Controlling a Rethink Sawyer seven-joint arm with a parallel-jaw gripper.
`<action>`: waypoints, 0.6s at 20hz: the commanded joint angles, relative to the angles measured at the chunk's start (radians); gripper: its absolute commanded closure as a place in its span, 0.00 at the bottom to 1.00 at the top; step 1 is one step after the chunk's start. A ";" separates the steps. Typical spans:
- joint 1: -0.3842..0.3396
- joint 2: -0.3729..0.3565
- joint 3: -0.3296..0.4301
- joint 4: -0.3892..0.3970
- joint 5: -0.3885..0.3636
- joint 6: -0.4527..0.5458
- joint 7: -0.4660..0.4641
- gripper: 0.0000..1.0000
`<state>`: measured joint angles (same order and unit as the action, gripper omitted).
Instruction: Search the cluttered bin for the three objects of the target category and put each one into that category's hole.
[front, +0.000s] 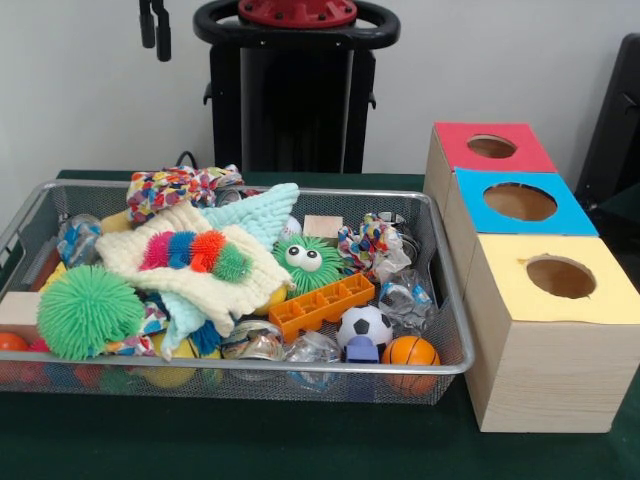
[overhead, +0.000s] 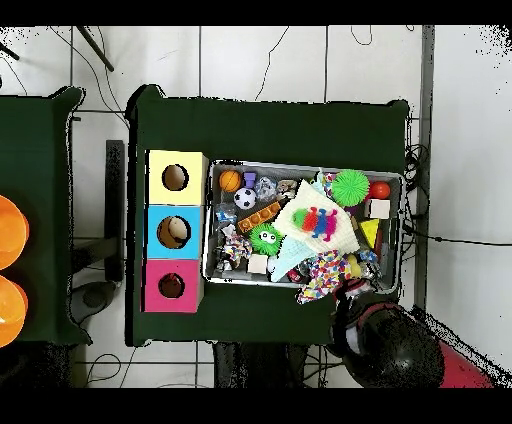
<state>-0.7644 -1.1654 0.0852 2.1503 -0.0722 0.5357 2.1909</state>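
Raised well above the wire bin, the tool is seen at the upper edge of the front view, its two dark fingers visible and nothing held between them; whether it is clenched or open cannot be told. The bin is set on the green desk and is crowded with toys. Near the bin's front rim a small soccer ball and an orange basketball are found, with an orange block just behind them. A green spiky ball is placed at one end of the bin. Just beside the bin's other end, three boxes are lined up: yellow-topped, blue-topped and red-topped, each with a round hole
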 joint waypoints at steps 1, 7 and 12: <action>0.026 -0.066 0.042 -0.004 -0.180 0.016 -0.186 0.00; -0.014 0.183 0.056 -0.028 -0.336 -0.095 -0.150 0.00; -0.053 0.414 0.102 -0.166 -0.421 -0.145 -0.154 0.00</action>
<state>-0.7755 -1.0322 0.0962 2.1114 -0.3647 0.4787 2.1909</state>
